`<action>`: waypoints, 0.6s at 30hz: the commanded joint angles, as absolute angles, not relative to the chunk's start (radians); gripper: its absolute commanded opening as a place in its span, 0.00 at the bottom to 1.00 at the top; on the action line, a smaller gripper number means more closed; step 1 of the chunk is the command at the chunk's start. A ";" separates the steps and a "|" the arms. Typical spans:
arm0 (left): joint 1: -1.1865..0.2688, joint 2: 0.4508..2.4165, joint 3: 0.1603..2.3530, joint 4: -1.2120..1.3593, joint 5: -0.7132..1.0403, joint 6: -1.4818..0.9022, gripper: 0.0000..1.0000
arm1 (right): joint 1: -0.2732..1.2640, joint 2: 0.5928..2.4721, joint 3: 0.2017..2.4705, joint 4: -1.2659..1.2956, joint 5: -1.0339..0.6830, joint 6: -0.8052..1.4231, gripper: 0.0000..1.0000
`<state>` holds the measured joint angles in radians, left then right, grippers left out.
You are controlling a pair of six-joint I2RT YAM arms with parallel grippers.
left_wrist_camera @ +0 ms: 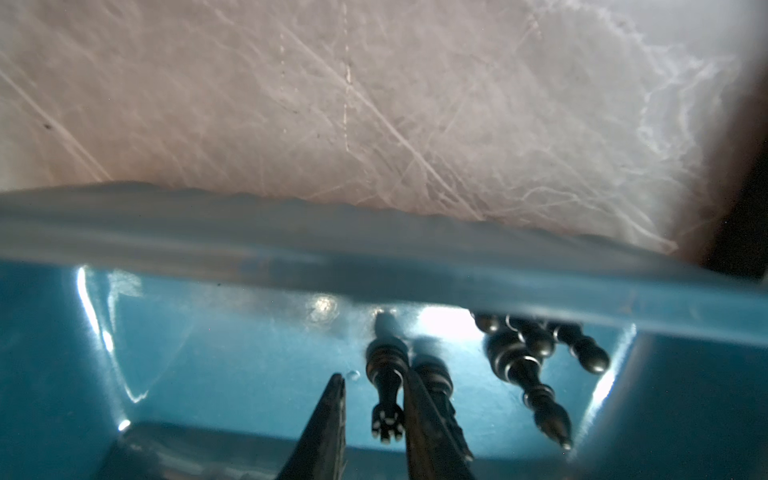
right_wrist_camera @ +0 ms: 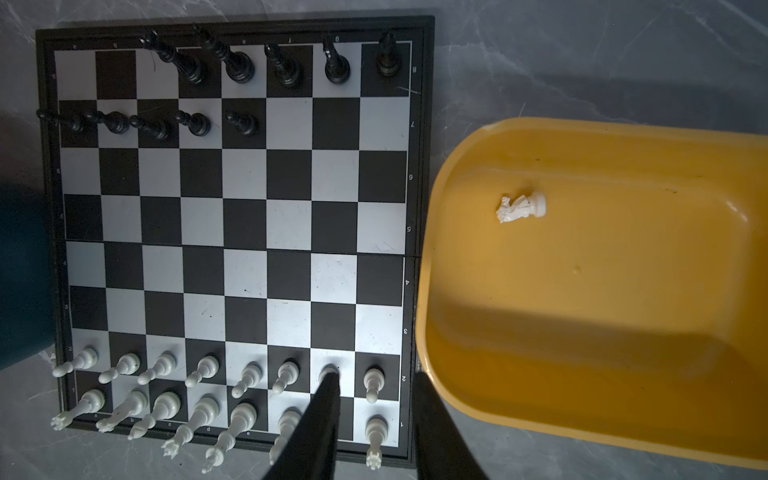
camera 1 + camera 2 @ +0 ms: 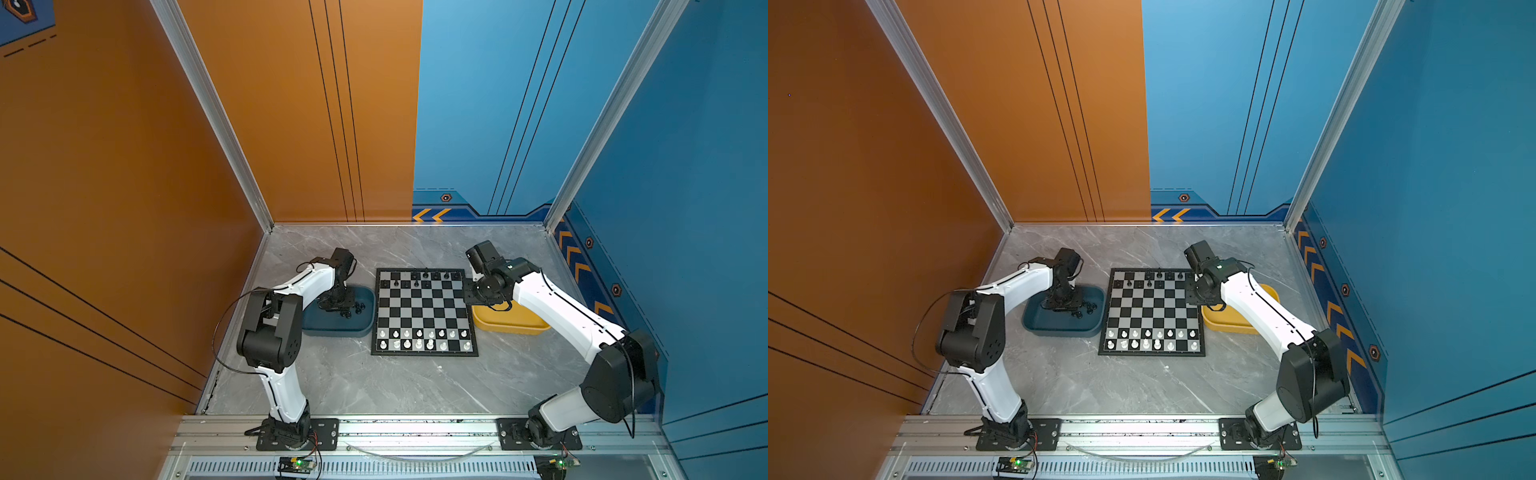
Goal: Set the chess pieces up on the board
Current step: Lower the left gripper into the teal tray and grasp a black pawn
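The board (image 3: 424, 309) (image 2: 245, 220) lies flat mid-table. Black chess pieces (image 3: 425, 274) stand along its far two rows and white ones (image 3: 419, 344) along its near two rows. My left gripper (image 1: 374, 374) (image 3: 334, 305) is down inside the teal tray (image 1: 208, 353), open, with its fingers either side of a lying black rook (image 1: 385, 390). One finger touches the rook; a gap shows on the other side. My right gripper (image 2: 375, 374) (image 3: 468, 293) hovers open and empty above the board's right edge. A white knight (image 2: 521, 208) lies in the yellow tray (image 2: 602, 332).
Several more black pieces (image 1: 523, 357) (image 3: 357, 308) lie loose in the teal tray (image 3: 332, 328), close to my left fingers. The yellow tray (image 3: 507, 326) sits against the board's right side. Grey marble tabletop (image 3: 374, 386) stretches in front of the board.
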<state>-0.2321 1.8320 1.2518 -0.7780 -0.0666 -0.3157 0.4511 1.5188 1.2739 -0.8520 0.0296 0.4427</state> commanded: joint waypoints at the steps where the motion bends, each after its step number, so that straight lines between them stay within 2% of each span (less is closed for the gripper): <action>1: -0.235 1.857 1.274 -0.790 -0.048 -0.325 0.25 | 0.446 1.534 1.258 -0.848 0.029 0.439 0.32; 18: -0.244 1.864 1.280 -0.790 -0.046 -0.327 0.14 | 0.446 1.532 1.254 -0.847 0.031 0.440 0.32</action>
